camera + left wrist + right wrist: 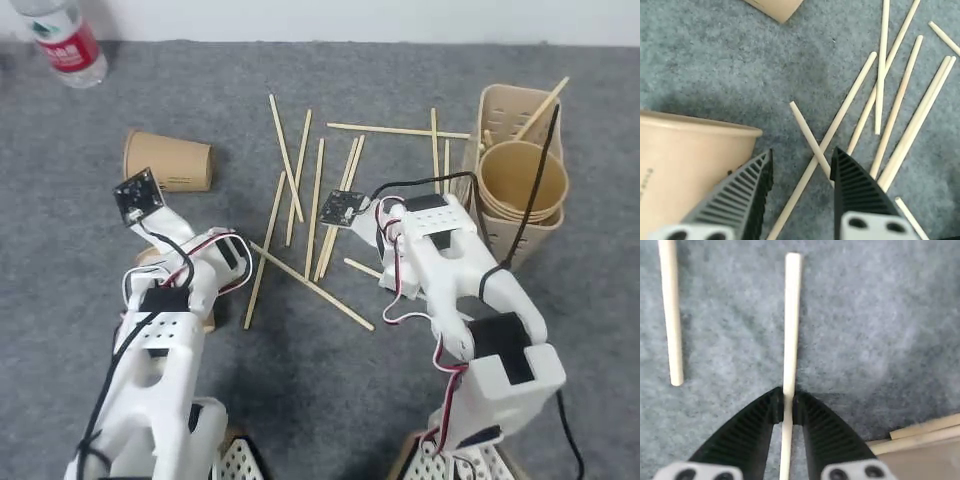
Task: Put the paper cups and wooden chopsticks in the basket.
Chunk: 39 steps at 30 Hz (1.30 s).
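Observation:
Several wooden chopsticks (320, 195) lie scattered on the grey carpet. One paper cup (168, 160) lies on its side at the back left. A second cup (685, 165) lies right beside my left gripper (800, 180), which is open above two crossed chopsticks (815, 147). My right gripper (787, 407) is shut on a chopstick (792, 315) that lies flat on the carpet. The basket (500, 100) stands at the back right, holding stacked cups (520, 175) and an upright chopstick (545, 100).
A plastic bottle (65, 40) stands at the back left corner. More chopsticks (400, 130) lie just left of the basket. A black cable (530, 190) runs across the basket's cups. Another chopstick (670, 315) lies near the held one.

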Available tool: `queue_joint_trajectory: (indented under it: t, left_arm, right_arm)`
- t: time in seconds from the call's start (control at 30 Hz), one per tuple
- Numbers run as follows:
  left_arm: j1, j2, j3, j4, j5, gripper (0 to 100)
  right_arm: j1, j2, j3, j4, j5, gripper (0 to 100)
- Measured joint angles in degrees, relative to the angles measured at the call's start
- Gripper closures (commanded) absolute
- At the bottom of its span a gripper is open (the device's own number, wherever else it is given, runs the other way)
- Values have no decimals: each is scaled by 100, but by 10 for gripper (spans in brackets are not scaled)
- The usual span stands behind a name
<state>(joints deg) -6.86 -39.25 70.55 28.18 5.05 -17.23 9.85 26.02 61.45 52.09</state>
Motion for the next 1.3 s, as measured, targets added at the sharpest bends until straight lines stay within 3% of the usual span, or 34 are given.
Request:
queue_joint_trajectory:
  t: [0.23, 0.33, 0.67, 0.9, 1.1, 1.3]
  left_arm:
    - [0, 0, 0, 0, 0, 818]
    - [0, 0, 53, 0, 0, 818]
    - [0, 0, 70, 0, 0, 818]
    - [0, 0, 79, 0, 0, 818]
    - [0, 0, 88, 0, 0, 818]
    - [0, 0, 88, 0, 0, 818]
  right_arm:
    - [-97, 0, -26, 62, 18, 991]
    - [-273, -114, -343, 563, -26, 991]
    - [-598, -2022, -2752, 2136, -1442, 991]
    - [-985, -3024, -4589, 2040, -2233, 991]
    - [-404, -3367, -5407, 870, -2743, 991]
    - [1240, -3279, -5134, -642, -3552, 992]
